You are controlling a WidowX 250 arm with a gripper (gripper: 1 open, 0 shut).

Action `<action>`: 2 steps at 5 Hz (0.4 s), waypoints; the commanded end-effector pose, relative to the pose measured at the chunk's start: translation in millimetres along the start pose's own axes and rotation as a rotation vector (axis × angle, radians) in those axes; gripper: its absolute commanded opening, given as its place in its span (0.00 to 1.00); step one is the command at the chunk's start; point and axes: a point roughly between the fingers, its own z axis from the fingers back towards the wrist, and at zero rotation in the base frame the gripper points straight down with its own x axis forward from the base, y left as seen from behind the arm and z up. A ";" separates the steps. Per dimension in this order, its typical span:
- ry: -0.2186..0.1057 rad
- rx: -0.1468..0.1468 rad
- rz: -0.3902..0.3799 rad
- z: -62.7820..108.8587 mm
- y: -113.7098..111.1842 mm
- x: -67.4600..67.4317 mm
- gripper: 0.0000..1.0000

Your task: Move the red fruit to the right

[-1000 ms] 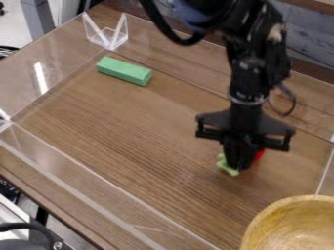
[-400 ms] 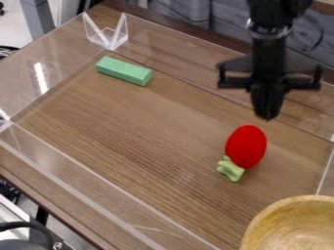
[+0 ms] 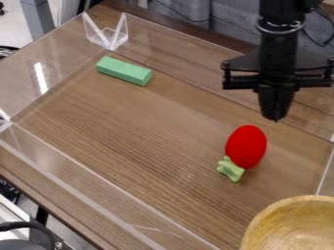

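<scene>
Since the black pincer [image 3: 275,109] hangs in the air with its tip pointing down, we read the key relation as vertical: the small rounded bright red toy fruit [image 3: 245,145] lies below the pincer tip and a little to the picture's left of it, nearer the camera. Nothing is between the jaws; they sit together, closed on air, clear of the fruit.

We see the fruit resting on the brown wood-grain tabletop [image 3: 144,127], its long axis running roughly from the far side toward the camera, the red bulb toward the pincer and the pale green leafy stem piece [image 3: 231,172] at the end away from it, pointing at the near edge. Only one arm is in view, so that arm is the nearer one by default.

Relative to the pincer, the flat green rectangular block [image 3: 124,70] is far off to the picture's left and slightly beyond, well apart from both pincer and fruit. A tan rounded bowl-like rim [image 3: 298,227] shows below the pincer at the near right corner, past the fruit. Clear plastic walls [image 3: 39,73] ring the tabletop.

We judge the fruit already sits on the right side of the tabletop, so the task looks done or close to it; any further move would need the pincer to open and drop down and slightly left.
</scene>
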 end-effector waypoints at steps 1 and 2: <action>-0.030 -0.019 0.007 10.4 -7.8 -9.7 0.00; -0.025 -0.011 0.010 5.8 -13.2 -19.8 0.00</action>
